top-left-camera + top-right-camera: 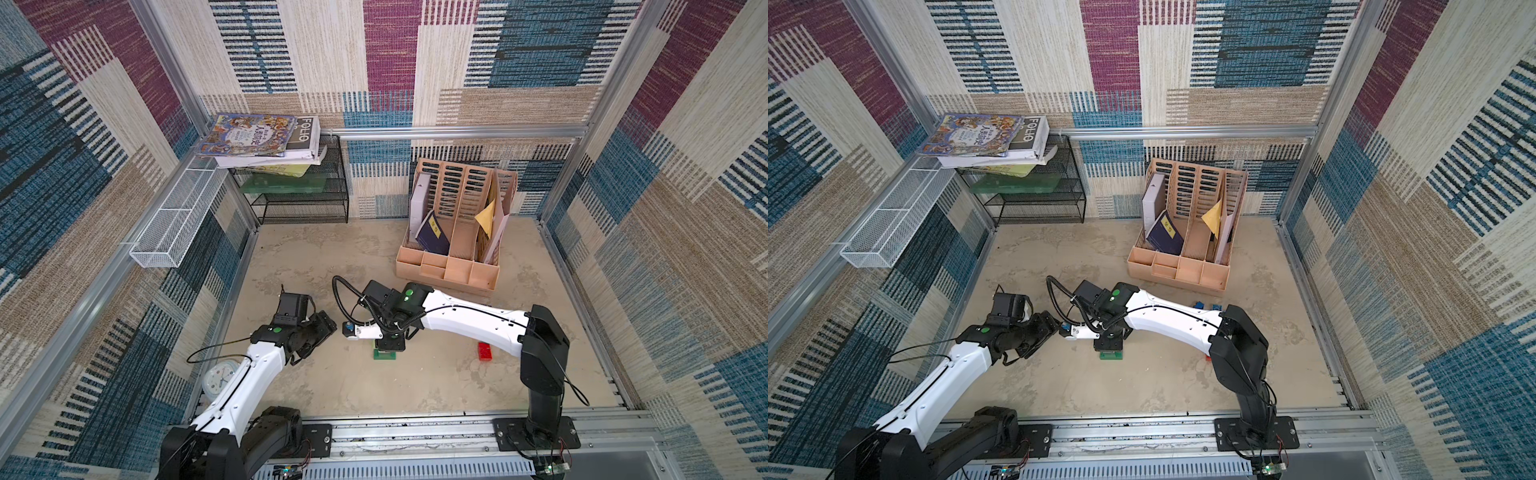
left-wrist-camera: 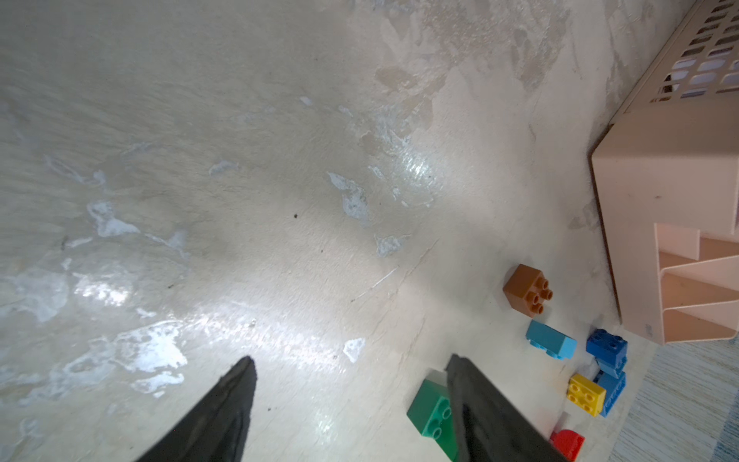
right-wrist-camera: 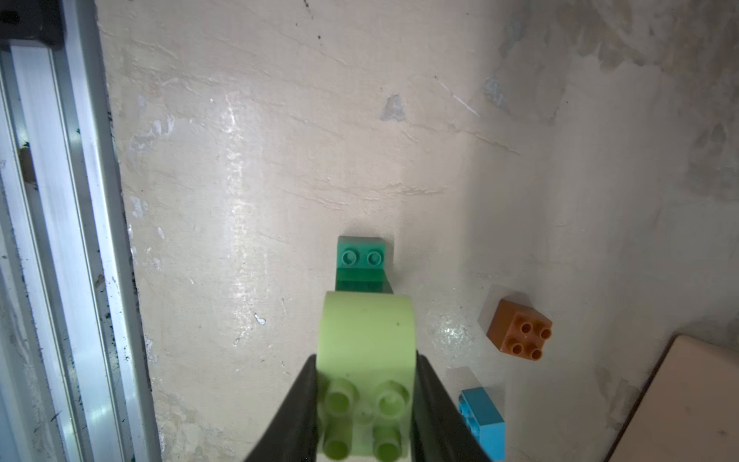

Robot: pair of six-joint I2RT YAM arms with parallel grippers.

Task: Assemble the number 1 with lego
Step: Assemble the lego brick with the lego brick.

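I count one lime brick (image 3: 368,332), one dark green brick (image 3: 362,256), one brown brick (image 2: 524,288), one light blue brick (image 2: 552,342), two dark blue bricks (image 2: 608,346), one yellow brick (image 2: 586,394) and one red brick (image 2: 568,442).

My right end effector (image 3: 366,360) pinches the lime brick from both sides. It is chunky, with four studs and one round end. Its long side runs along my fingers (image 3: 296,400). The studs face my wrist. The round end points at the dark green brick, which sits on the tabletop (image 3: 280,160). I cannot tell if they touch.

My left end effector (image 2: 351,360) is spread wide and holds nothing.
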